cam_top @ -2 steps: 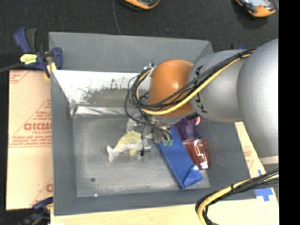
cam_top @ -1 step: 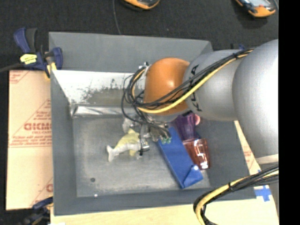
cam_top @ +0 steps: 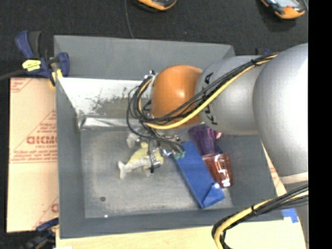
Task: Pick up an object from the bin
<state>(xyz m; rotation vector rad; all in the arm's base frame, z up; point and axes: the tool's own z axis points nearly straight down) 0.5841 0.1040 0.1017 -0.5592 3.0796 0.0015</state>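
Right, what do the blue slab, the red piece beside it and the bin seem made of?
The blue slab: matte cloth or foam, perhaps; no shine. The red piece: probably tinted plastic, see-through with glints. The bin: dull grey metal, back wall scuffed.

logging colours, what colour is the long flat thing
The flat thing is blue, camera view.
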